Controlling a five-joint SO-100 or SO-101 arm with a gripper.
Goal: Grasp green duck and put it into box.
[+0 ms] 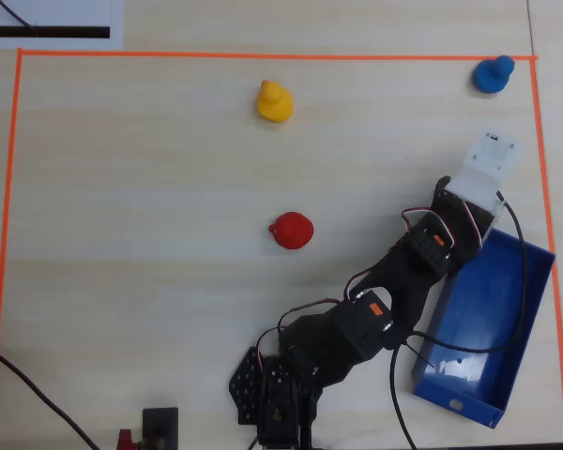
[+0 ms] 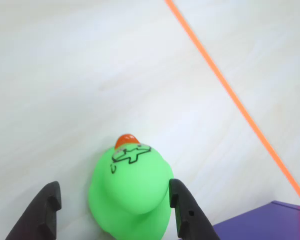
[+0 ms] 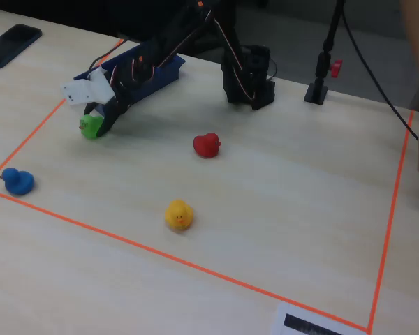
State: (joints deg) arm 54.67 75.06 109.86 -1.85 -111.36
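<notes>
The green duck (image 2: 132,192) lies on the table with its orange beak pointing away from the wrist camera. It also shows in the fixed view (image 3: 90,126); in the overhead view the wrist hides it. My gripper (image 2: 113,186) is open and straddles the duck. The right finger (image 2: 182,207) touches its side and the left finger (image 2: 42,210) stands apart from it. The gripper is low at the table in the fixed view (image 3: 96,123). The blue box (image 1: 535,281) lies just beside the arm and shows at the wrist view's lower right (image 2: 270,220).
A yellow duck (image 1: 274,101), a blue duck (image 1: 494,74) and a red duck (image 1: 292,230) sit on the table. Orange tape (image 2: 230,95) marks the work area's edge close to the green duck. A phone (image 3: 12,43) lies outside it and a stand (image 3: 321,77) inside it.
</notes>
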